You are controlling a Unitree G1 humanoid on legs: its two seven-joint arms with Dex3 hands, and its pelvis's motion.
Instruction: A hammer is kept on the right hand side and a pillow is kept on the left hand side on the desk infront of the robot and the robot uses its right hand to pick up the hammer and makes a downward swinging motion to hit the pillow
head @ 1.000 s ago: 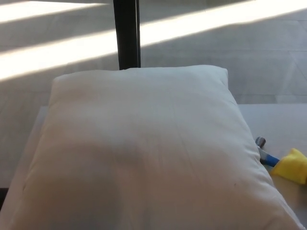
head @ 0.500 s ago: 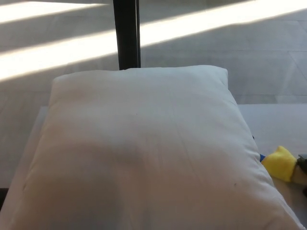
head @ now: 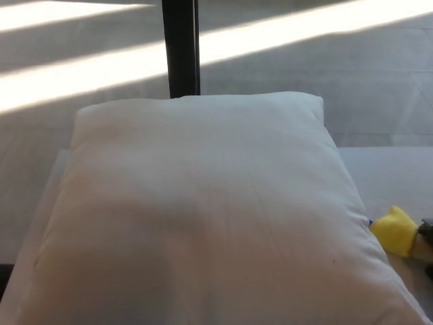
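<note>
The pillow [head: 203,210] fills most of the desk [head: 392,169], plump and undented. No left hand shows. Just beside the pillow's right edge lies the hammer [head: 394,231]; only its yellow part shows, with a sliver of blue against the pillow. At the far right edge a dark bit, likely the right hand [head: 427,233], touches the yellow, though whether its fingers are spread or pinching I cannot tell. This looks like the pick-up step. Next it needs a firm hold, a lift, then a swing leftward and down.

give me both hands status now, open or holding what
Left hand: not in view.
Right hand: only a dark sliver at the frame's right edge beside the yellow hammer; cannot tell.
</note>
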